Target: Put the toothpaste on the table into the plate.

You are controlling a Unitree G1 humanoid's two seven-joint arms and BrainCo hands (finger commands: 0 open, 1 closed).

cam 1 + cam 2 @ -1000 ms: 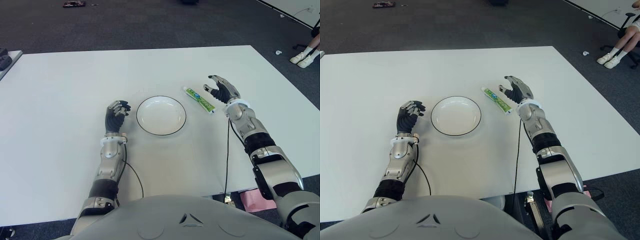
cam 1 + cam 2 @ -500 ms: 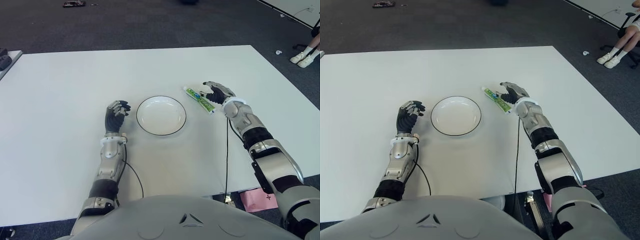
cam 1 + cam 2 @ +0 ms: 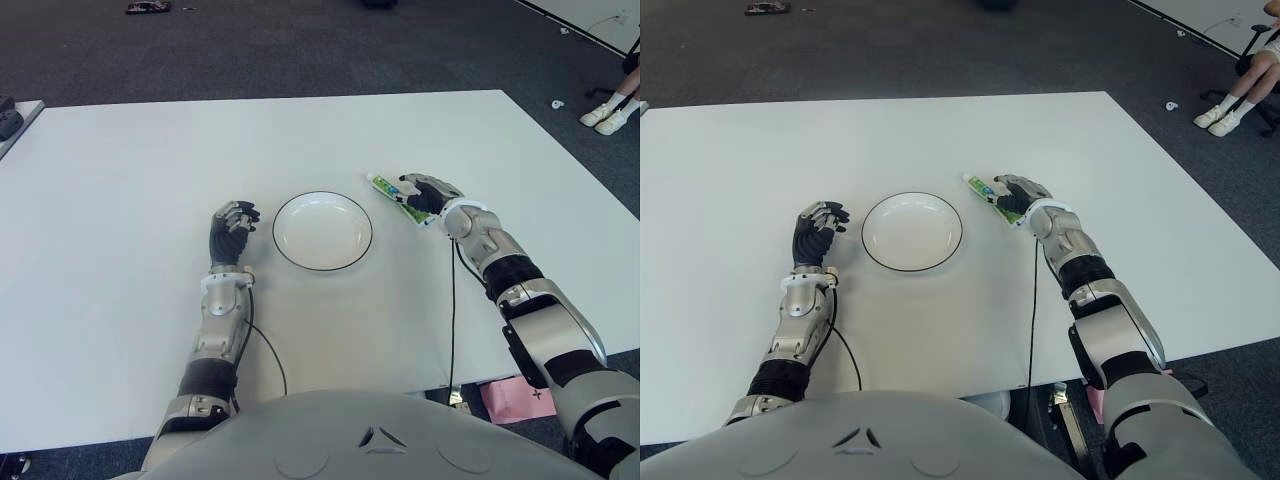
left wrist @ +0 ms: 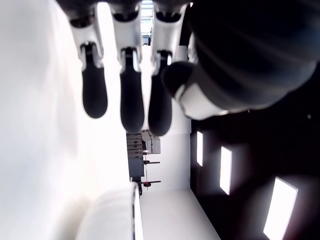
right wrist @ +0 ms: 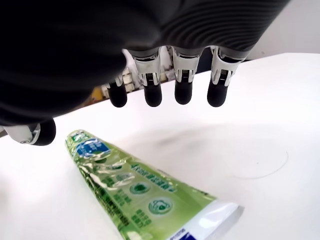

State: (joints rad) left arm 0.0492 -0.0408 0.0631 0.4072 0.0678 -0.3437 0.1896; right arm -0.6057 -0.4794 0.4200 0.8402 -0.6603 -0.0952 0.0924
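Note:
The green and white toothpaste (image 3: 386, 187) lies flat on the white table (image 3: 120, 200), just right of the plate. The white plate (image 3: 322, 232) with a thin black rim holds nothing. My right hand (image 3: 424, 192) hovers low over the tube's near end, palm down and open. In the right wrist view its fingers (image 5: 183, 90) hang spread above the toothpaste (image 5: 135, 187), with a gap between them and the tube. My left hand (image 3: 233, 226) shows just left of the plate, fingers relaxed and holding nothing.
A black cable (image 3: 452, 320) trails from my right forearm over the table's front edge. A person's legs and white shoes (image 3: 608, 115) are at the far right on the dark floor. Another table's corner (image 3: 12, 118) shows at the far left.
My right hand has moved left and down over the toothpaste, its palm turning downward. The tube, the plate and the left hand have not moved.

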